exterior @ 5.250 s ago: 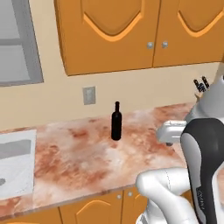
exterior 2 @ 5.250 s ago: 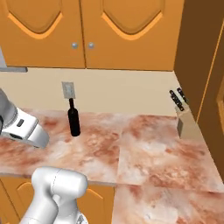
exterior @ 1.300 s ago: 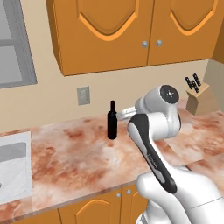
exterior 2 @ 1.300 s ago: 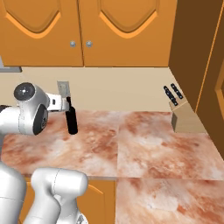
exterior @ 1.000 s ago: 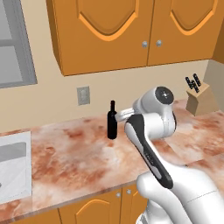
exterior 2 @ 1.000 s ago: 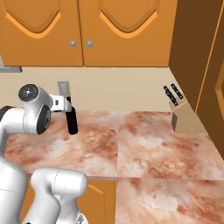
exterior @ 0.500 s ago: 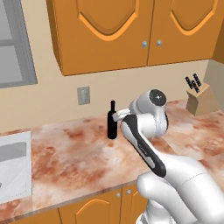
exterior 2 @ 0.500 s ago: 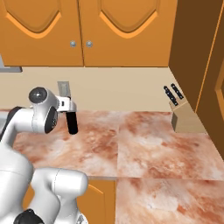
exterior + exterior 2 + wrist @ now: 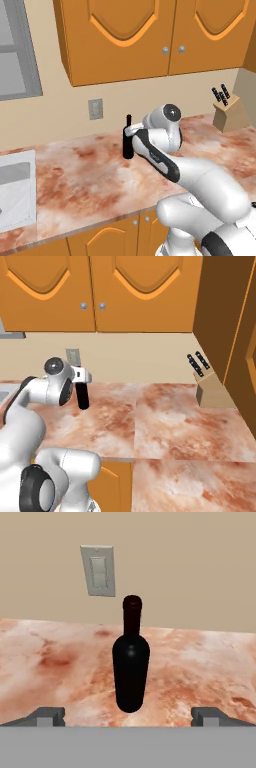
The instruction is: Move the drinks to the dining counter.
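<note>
Hand view: black bottle (image 9: 131, 662) stands upright on the reddish mottled marble counter (image 9: 60, 662), centred between the two dark finger tips (image 9: 47, 716) low in the frame, which sit wide apart, one on each side of the bottle base, with clear gaps to the glass. Gripper (image 9: 129, 717) spread, nothing grasped, no contact with the bottle visible. Wall switch plate (image 9: 99, 570) on the beige wall behind the bottle, above and slightly left of its neck. Left base view: bottle (image 9: 128, 138) upright toward the back of the counter (image 9: 75, 175), just below and right of the switch plate (image 9: 95, 108). Gripper (image 9: 133, 131) sits at the bottle on its right side, the white wrist close behind it; whether the fingers touch the glass cannot be told from here. Sink basin (image 9: 15, 190) lies well to the left of the bottle, at the frame edge. Knife block (image 9: 229, 111) with dark handles stands well to the right of the bottle, near the far end of the counter. Orange wooden wall cabinets (image 9: 150, 35) hang above the bottle. Right base view: bottle (image 9: 83, 395) upright, gripper (image 9: 82, 377) at its upper part, the white hand to its left. Knife block (image 9: 212, 390) far to the right of the bottle, against a tall orange cabinet side.
</note>
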{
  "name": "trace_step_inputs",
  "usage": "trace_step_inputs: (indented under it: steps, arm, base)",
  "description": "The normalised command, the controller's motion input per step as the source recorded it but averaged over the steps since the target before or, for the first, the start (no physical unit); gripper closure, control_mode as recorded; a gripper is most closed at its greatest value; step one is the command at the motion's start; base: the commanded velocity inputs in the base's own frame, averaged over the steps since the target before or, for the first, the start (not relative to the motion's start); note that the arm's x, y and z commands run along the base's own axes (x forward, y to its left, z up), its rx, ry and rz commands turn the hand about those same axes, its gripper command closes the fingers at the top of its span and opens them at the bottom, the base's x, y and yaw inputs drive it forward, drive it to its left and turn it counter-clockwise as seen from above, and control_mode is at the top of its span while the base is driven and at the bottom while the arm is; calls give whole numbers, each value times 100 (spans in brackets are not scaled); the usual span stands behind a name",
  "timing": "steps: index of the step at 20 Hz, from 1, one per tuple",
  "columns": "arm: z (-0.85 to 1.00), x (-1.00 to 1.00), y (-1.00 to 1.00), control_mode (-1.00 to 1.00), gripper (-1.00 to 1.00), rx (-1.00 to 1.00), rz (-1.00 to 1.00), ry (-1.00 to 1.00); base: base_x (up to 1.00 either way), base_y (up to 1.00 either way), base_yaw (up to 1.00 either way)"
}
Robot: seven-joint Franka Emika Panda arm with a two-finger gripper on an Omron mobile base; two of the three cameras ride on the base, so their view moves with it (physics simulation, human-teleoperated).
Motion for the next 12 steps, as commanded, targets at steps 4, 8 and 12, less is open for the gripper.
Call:
trace_step_inputs:
  steps: [4,8,12]
  arm:
    - [-17,43,17,-100,-100,3,0,0]
    - [-29,38,4,-100,-100,3,0,0]
    - [-30,38,0,-100,-100,2,0,0]
  base:
    - [0,0,0]
    - [0,0,0]
    - [0,0,0]
